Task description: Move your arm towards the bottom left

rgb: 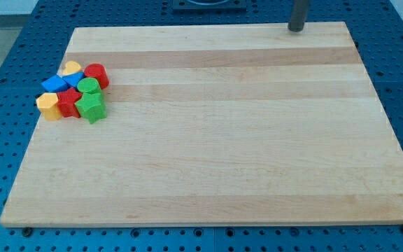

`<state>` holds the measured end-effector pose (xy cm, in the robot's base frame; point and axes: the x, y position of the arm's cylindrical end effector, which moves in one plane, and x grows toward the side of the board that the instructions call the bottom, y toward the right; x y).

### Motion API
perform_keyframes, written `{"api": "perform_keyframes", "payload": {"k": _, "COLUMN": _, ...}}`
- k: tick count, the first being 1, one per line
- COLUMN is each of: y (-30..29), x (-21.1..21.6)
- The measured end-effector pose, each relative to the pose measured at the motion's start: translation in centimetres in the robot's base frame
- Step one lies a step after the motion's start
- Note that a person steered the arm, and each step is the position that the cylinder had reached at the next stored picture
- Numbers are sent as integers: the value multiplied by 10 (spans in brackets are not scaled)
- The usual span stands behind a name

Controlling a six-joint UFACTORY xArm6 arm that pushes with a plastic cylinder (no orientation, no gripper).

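My tip (296, 29) is at the top edge of the wooden board (215, 161), right of centre, far from every block. The blocks sit bunched together at the view's left: a yellow heart-like block (71, 68), a red cylinder (96, 73), a blue block (53, 83), a second blue block (74, 78), a green cylinder (89, 87), a red star-like block (69, 101), a yellow block (47, 105) and a green star-like block (91, 107). Neighbouring blocks touch or nearly touch.
The board lies on a blue perforated table (12, 63) that shows on all sides. A dark fixture (208, 5) sits beyond the board's top edge.
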<state>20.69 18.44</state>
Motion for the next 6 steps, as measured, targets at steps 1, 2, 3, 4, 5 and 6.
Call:
{"api": "perform_keyframes", "payload": {"k": 1, "y": 0, "x": 0}}
{"api": "perform_keyframes", "payload": {"k": 2, "y": -8, "x": 64}}
{"api": "perform_keyframes", "payload": {"k": 3, "y": -61, "x": 186}}
{"api": "perform_keyframes", "payload": {"k": 4, "y": -163, "x": 280}}
{"api": "perform_keyframes", "payload": {"k": 5, "y": -269, "x": 343}}
{"api": "perform_keyframes", "payload": {"k": 6, "y": -344, "x": 371}}
